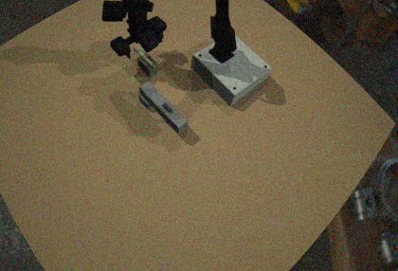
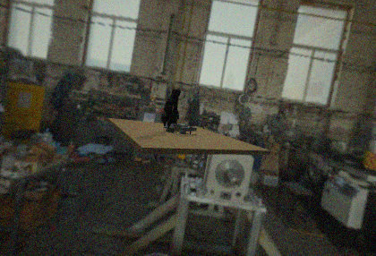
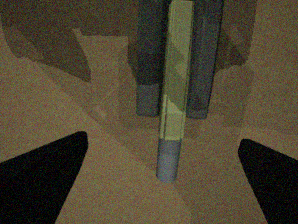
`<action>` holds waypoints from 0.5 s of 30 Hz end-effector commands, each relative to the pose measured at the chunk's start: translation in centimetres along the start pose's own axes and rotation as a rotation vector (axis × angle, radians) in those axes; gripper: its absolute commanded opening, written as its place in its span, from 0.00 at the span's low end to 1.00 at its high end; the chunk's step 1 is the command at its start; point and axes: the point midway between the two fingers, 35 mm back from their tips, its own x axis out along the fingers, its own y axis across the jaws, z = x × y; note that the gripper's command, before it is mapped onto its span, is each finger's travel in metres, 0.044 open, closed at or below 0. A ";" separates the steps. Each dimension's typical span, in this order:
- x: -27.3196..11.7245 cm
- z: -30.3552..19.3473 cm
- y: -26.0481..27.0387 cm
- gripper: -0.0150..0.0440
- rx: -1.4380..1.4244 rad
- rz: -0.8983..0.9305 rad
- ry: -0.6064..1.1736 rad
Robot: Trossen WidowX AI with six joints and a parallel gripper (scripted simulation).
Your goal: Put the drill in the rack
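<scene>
A long yellow-green bar [image 3: 176,75] with a rounded grey end [image 3: 167,160] lies between two parallel grey walls [image 3: 202,75] in the wrist view. Its grey end sticks out past them. I cannot tell for certain which part is the key and which the drill. In the top view these form the small grey holder [image 1: 146,65] on the table. My gripper [image 3: 164,143] [image 1: 137,47] is wide open and empty just above it, one finger on each side of the bar's end. A long grey block [image 1: 174,117] with a small dark slot, apparently the rack, stands in front of the holder.
The white base box [image 1: 246,73] carries the arm, right of the holder. The arm [image 2: 172,107] stands on the tan table [image 2: 201,145]. In the exterior view the holder and grey block are too small to make out in detail.
</scene>
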 end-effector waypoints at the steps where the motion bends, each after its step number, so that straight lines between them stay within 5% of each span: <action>1: -1.8 -0.1 -0.1 1.00 0.002 -0.006 0.002; 9: -3.1 -0.1 0.2 1.00 0.022 0.048 0.036; 15: -6.1 -0.3 2.9 1.00 0.195 0.364 0.484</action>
